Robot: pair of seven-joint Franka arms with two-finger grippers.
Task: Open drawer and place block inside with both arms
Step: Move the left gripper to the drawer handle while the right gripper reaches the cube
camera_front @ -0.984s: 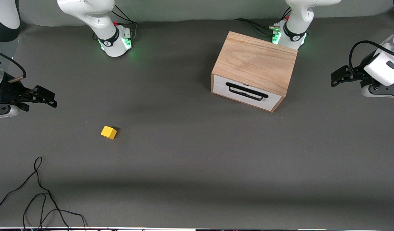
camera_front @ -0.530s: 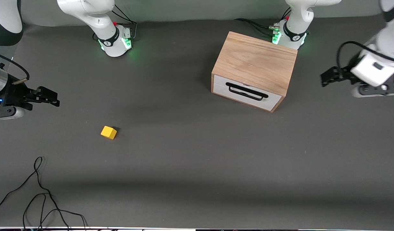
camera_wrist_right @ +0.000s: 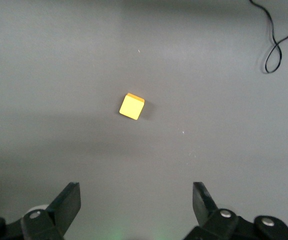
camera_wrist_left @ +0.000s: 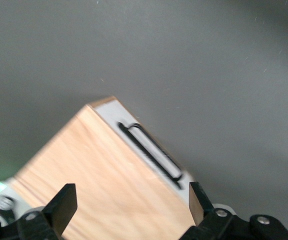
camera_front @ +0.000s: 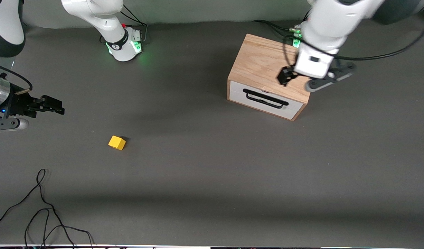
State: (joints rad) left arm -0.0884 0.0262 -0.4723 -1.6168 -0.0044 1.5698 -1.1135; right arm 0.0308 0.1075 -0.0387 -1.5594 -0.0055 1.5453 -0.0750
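While the drawer point(camera_front: 265, 99) sits shut in its light-wood box point(camera_front: 272, 67), the front view shows the left gripper point(camera_front: 286, 76) up in the air over the box top, at about one o'clock from the black bar handle point(camera_front: 265, 98) — probably placed there so it can drop in front of the panel and hook the bar. The block point(camera_front: 116, 142) lies alone on the counter point(camera_front: 212, 173) toward the right arm's end, nearer the camera than the box and well apart from it. At about ten o'clock from the block, the right gripper point(camera_front: 58, 105) hovers, seemingly lining up for a pick.

From the left wrist, the left gripper point(camera_wrist_left: 130, 206) has its fingers spread wide apart and empty, the handle point(camera_wrist_left: 150, 152) ahead of them.

From the right wrist, the right gripper point(camera_wrist_right: 136, 201) is likewise spread and empty, with the block point(camera_wrist_right: 132, 106) centred ahead — a sensible approach line.
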